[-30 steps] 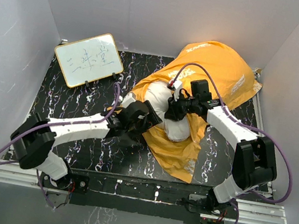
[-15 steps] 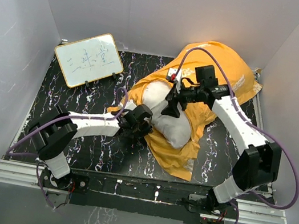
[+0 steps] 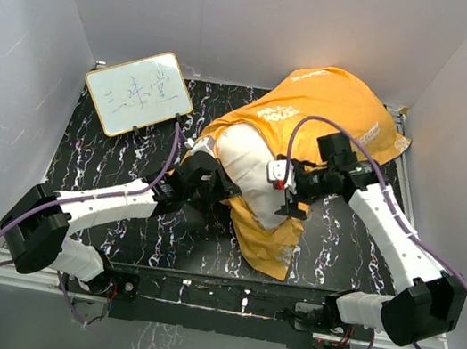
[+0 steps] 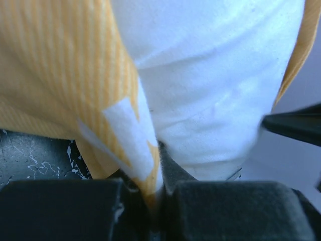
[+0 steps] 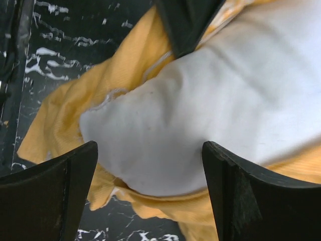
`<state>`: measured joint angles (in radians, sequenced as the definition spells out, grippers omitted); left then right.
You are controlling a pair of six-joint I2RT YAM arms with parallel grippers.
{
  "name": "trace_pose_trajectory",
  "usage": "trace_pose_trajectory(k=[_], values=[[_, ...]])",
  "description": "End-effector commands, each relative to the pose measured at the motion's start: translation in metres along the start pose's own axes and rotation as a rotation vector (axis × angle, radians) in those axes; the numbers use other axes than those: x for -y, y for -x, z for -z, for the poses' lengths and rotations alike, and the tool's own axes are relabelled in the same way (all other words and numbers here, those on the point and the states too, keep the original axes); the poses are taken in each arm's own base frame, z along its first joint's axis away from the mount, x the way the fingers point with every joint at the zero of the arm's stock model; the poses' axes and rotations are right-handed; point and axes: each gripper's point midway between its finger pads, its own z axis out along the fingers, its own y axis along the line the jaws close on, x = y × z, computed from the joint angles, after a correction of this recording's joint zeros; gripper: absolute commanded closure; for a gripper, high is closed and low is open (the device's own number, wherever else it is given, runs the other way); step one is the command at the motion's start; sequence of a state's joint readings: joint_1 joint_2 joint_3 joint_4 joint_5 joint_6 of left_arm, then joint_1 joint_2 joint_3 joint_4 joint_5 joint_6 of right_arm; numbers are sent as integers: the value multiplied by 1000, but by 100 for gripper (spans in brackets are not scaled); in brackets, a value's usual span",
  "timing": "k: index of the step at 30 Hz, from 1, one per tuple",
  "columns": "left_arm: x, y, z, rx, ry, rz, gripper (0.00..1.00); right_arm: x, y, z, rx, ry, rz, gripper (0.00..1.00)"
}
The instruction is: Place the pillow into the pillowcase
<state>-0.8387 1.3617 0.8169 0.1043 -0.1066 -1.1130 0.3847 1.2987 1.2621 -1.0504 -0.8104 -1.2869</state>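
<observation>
- My left pincer [image 4: 155, 201] is shut tight on the hem of the pillowcase [image 4: 60, 75], at the left side of its mouth. A white label sits just above the pinch.
- My right pincer [image 5: 149, 146] stands wide open and holds nothing. It hangs just over the near corner of the pillow [image 5: 200, 110].
- The pillow lies on part of the orange cloth. Its near end pokes out of the mouth and the rest goes under the orange cloth.
- I judge the pillow light, soft and springy. A shallow pinch will slide off, so I would bite deep on a corner or push on the bare end.
- The pillowcase looks thin and floppy, likely to bunch up. The hem is the firmest place to hold it.
- I cannot tell if my left pinch has one layer or both, or some pillow cloth too.
- How far the pillow reaches inside is hidden, and no blue face shows.
- The whiteboard [image 3: 139, 93] is at the far left, well apart.
</observation>
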Motion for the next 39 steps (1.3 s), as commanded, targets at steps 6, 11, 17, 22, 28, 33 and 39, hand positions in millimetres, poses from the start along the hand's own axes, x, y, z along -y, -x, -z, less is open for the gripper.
trace_pose_trajectory(k=[6,11,17,22,28,33,39], values=[[41,7,21,-16,-183,-108,100,25,-46,-62,-173,-192,69,39],[59,9,43,-25,-271,-159,100,120,-61,-43,-249,-647,-58,92],[76,-13,83,-140,-433,-200,100,208,-73,5,-168,-915,-296,92],[87,-33,115,-242,-577,-232,100,185,-95,-27,-155,-844,-404,92],[107,-5,144,-104,-710,-243,100,78,-103,-80,-97,-418,-486,89],[117,25,158,22,-805,-180,100,10,-94,-89,-51,-165,-458,63],[22,2,101,-129,-323,-173,57,-8,-21,-61,152,71,-423,31]])
